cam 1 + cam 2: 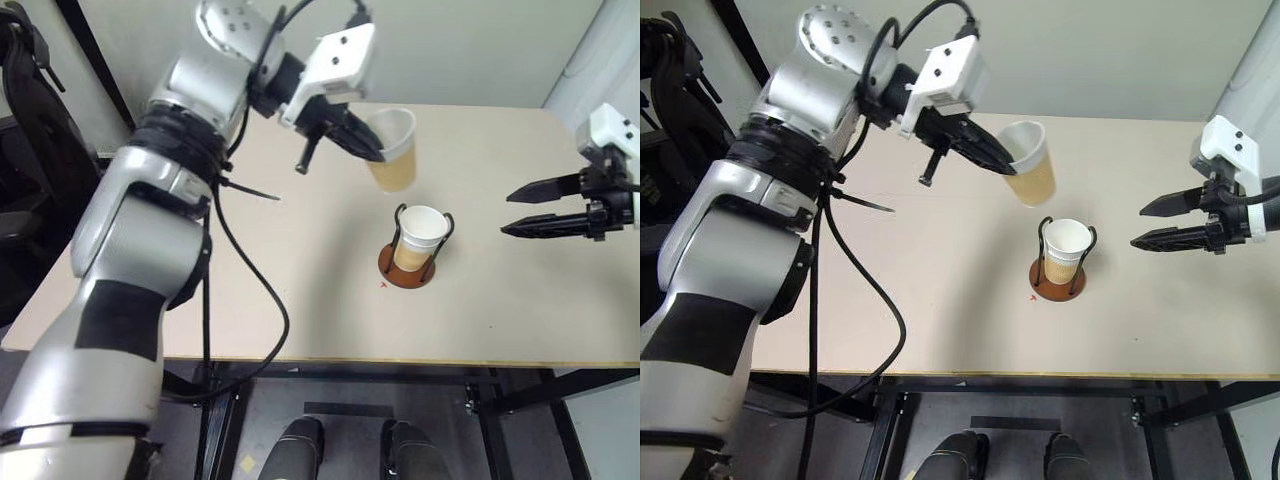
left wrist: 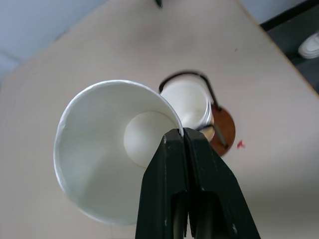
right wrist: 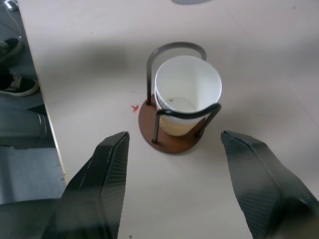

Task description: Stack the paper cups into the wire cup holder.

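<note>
Held cup (image 1: 392, 150): pinched by its rim in the left gripper (image 1: 372, 150), one finger inside the mouth and one outside, pressed flat together on the paper wall. Lifted clear of the table (image 1: 300, 300), tilted, mouth turned up and toward the arm, tan lower wall facing down. Hanging above and slightly to the far-left of the holder (image 1: 412, 268), well apart from it in height. In the left wrist view, white inside and round bottom of that cup (image 2: 119, 164) seen past the closed fingers (image 2: 172, 184), holder beyond it.

Holder: upright near the table's middle, brown disc base flat on the top, two black wire loops standing. Nested cups (image 3: 187, 99) seated inside between the loops, upright, white rim above the wires; at least two rims visible.

Right gripper (image 1: 520, 210): spread wide, grasping nothing, hovering to the right of the holder, fingers aimed toward it and apart from it.

Small red mark (image 3: 134, 107) on the table just beside the base.
</note>
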Available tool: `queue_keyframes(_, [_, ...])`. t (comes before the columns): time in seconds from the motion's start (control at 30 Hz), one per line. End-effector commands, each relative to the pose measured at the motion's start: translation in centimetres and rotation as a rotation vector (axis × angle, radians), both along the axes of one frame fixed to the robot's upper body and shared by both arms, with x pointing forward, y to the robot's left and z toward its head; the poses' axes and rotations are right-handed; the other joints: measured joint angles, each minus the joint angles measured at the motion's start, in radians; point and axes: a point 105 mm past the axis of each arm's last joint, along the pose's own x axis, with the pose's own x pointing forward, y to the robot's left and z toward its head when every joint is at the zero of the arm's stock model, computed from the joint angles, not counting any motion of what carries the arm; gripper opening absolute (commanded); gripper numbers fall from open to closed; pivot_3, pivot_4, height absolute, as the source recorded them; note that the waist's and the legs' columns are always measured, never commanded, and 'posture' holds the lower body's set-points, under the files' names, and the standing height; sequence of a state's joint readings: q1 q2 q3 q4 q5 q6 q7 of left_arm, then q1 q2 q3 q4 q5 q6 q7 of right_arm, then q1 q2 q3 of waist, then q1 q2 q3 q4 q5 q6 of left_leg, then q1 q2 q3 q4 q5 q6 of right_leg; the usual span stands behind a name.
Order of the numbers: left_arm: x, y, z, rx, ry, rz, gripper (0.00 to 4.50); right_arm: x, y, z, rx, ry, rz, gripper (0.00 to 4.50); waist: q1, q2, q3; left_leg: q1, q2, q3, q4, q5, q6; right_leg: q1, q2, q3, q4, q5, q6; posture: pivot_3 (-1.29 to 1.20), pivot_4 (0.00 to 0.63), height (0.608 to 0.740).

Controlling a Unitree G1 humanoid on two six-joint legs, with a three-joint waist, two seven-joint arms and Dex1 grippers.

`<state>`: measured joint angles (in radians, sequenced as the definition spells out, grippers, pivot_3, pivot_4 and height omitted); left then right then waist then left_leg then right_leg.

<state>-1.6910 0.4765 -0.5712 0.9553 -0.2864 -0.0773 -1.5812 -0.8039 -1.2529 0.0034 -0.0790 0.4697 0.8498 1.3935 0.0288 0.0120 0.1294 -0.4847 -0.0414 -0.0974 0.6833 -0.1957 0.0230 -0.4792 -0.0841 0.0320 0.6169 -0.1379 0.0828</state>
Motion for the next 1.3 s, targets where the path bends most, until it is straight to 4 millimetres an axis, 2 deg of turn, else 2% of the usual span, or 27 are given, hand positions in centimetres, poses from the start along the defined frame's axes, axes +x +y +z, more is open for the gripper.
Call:
queue_keyframes(0.03, [-0.9, -1.1, 1.0, 0.017, -0.026, -0.067, 0.02, -1.2, 0.1, 1.6, 0.002, -0.072, -0.01, 3.02, 0.001, 0.0, 0.0, -0.001, 0.0, 0.0, 0.0, 0.0, 0.0, 0.0, 0.0, 0.0, -0.001, 0.001, 0.001, 0.0, 0.15, 0.74])
queue_keyframes(0.2, [-1.0, -2.2, 0.2, 0.052, -0.035, -0.1, 0.02, -2.3, 0.5, 2.0, 0.015, -0.104, -0.026, 3.02, 0.001, 0.0, 0.0, -0.002, 0.0, 0.002, 0.001, 0.0, 0.002, 0.001, 0.0, 0.001, -0.006, 0.004, 0.005, 0.0, 0.15, 0.74])
queue_keyframes(0.43, [-1.2, -3.2, -0.5, 0.064, -0.017, -0.131, 0.02, -4.2, 1.8, 4.1, 0.033, -0.208, -0.042, 3.02, 0.005, 0.0, 0.0, -0.003, -0.003, 0.004, 0.002, 0.0, 0.005, 0.002, -0.003, 0.001, -0.007, 0.005, 0.01, 0.0, 0.15, 0.74])
queue_keyframes(0.67, [-1.5, -4.3, -0.6, 0.055, -0.009, -0.159, 0.02, -4.9, 2.0, 3.6, 0.043, -0.213, -0.082, 3.02, 0.008, 0.0, 0.0, -0.004, -0.009, 0.004, 0.008, -0.002, 0.01, 0.005, -0.006, 0.001, -0.007, 0.002, 0.018, 0.0, 0.15, 0.74])
queue_keyframes(0.97, [-1.3, -4.8, -1.9, 0.082, 0.004, -0.171, 0.02, -5.3, 1.9, 3.0, 0.063, -0.214, -0.111, 3.02, 0.01, 0.0, 0.0, -0.004, -0.014, 0.004, 0.016, -0.007, 0.015, 0.008, -0.008, 0.004, -0.007, 0.003, 0.023, 0.0, 0.15, 0.74])
queue_keyframes(1.3, [-1.0, -5.2, -2.6, 0.107, -0.016, -0.169, 0.02, -5.6, 2.1, 2.7, 0.073, -0.217, -0.121, 3.02, 0.013, 0.0, 0.0, -0.004, -0.016, 0.006, 0.017, -0.009, 0.019, 0.009, -0.008, 0.017, -0.008, -0.002, 0.037, 0.0, 0.15, 0.74])
